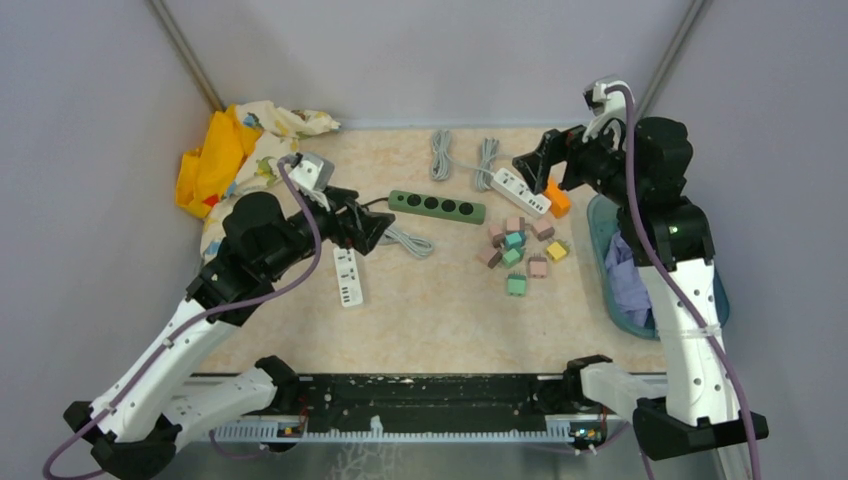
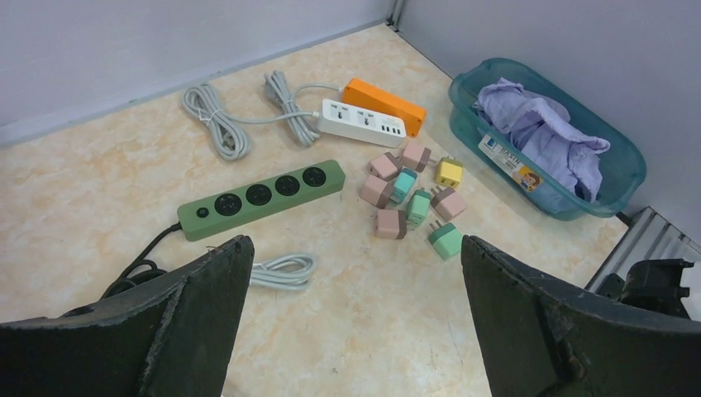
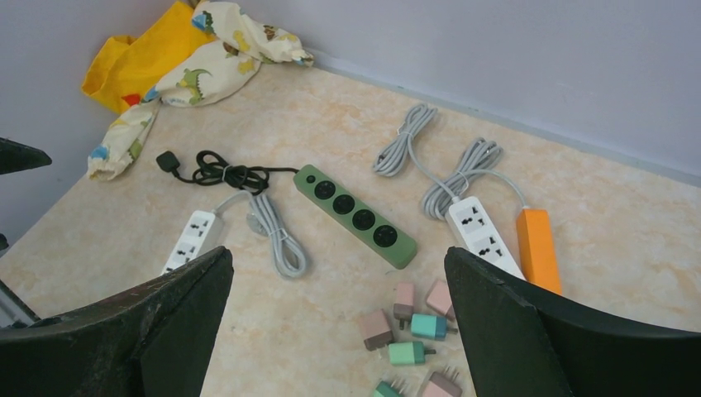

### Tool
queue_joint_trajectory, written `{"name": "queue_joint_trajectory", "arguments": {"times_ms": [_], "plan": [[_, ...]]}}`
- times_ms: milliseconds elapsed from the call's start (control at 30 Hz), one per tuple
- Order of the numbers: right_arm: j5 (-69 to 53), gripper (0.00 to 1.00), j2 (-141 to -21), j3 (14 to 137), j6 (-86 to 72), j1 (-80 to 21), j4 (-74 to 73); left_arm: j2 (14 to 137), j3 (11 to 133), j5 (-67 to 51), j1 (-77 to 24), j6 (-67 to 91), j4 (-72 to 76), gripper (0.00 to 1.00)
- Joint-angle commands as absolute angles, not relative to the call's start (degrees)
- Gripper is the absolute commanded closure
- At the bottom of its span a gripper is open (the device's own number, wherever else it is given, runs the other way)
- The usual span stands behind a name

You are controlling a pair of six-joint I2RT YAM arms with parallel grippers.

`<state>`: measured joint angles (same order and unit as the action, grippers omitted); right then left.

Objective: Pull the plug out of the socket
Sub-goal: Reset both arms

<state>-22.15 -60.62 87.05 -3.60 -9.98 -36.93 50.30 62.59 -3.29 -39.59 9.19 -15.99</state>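
Loosely heaped pink, teal and yellow plugs (image 2: 389, 223) lay beside green strip (image 2: 263, 197); left gripper (image 2: 354, 256), right gripper (image 3: 339, 260) jaws apart, empty.

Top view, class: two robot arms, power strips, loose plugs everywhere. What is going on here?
Both arms hang above the table holding nothing; the left gripper and right gripper are open. Below lie a green power strip, a white power strip near the left arm, a second white strip beside an orange power strip, and a cluster of loose plug adapters. The green strip's sockets look empty, and no adapter visibly sits in any strip, so no pulling is under way.
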Motion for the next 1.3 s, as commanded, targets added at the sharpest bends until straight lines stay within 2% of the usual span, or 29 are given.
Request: {"name": "queue_joint_trajectory", "arguments": {"times_ms": [0, 1267], "plan": [[-22.32, 0.01, -61.53, 89.88, -3.92, -9.75, -36.18, 50.14, 65.21, -1.68, -39.46, 8.16, -18.74, 0.0], [-20.57, 0.01, -61.21, 89.86, -3.32, -9.6, -36.81, 45.23, 64.74, -2.15, -39.46, 10.57, -16.62, 0.0]]}}
